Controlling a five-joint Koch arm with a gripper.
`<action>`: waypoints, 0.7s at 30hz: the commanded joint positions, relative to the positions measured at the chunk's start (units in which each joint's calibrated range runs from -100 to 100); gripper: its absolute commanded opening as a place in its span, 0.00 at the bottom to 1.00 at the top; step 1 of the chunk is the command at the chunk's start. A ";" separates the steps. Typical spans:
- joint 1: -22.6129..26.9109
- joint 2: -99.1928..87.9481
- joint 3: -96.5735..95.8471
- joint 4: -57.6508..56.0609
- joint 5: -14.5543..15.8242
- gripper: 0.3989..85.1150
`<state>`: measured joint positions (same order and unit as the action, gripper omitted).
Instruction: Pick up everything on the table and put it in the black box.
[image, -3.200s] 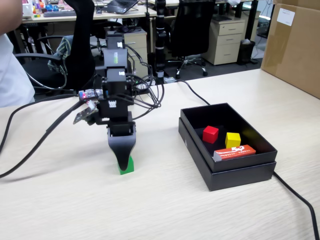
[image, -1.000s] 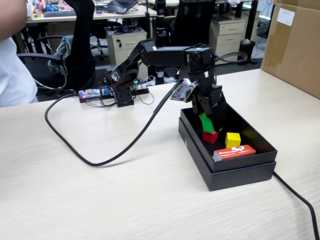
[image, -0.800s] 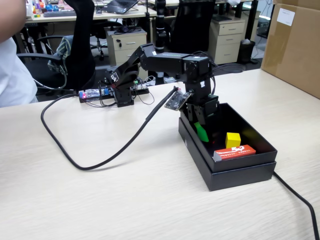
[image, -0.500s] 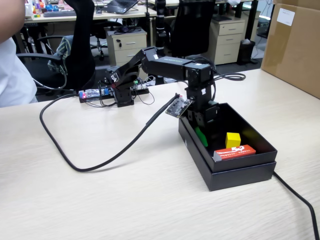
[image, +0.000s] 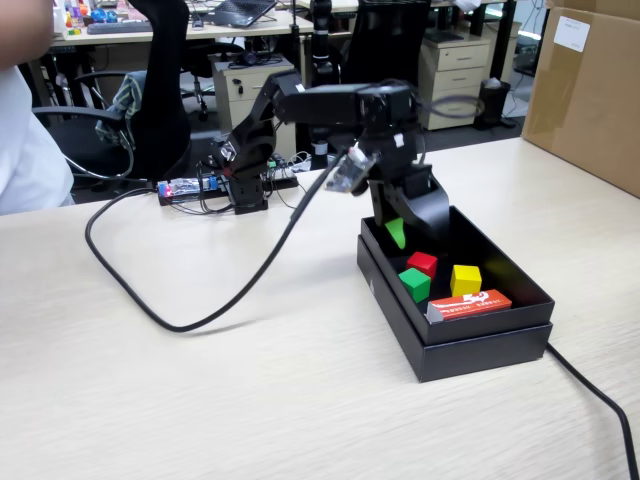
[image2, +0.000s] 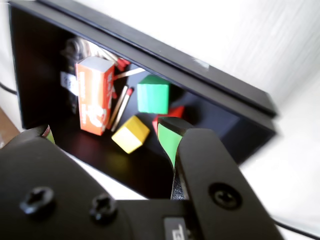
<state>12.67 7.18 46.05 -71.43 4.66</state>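
Observation:
The green cube (image: 414, 284) lies inside the black box (image: 385, 290), next to a red cube (image: 422, 263) and a yellow cube (image: 465, 280). My gripper (image: 412, 232) hangs over the far end of the box, above the cubes, open and empty. In the wrist view the gripper (image2: 107, 137) shows two spread jaws with green pads and nothing between them. The green cube (image2: 153, 94) sits beyond them on the box floor, against the box wall (image2: 150, 50). The pale wood table (image: 200, 400) carries the box.
An orange matchbox (image: 470, 305) lies at the near end of the box, with loose matches (image2: 120, 102) beside it. A black cable (image: 200, 320) loops across the table on the left. A brown carton (image: 590, 90) stands at the far right. A person (image: 25, 130) sits far left.

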 joint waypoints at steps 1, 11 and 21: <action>-1.71 -19.98 -2.44 0.46 -0.93 0.50; -10.94 -58.88 -38.71 13.33 -2.54 0.55; -15.87 -90.20 -83.68 40.11 -6.94 0.58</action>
<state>-3.00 -73.98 -35.10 -35.89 -1.83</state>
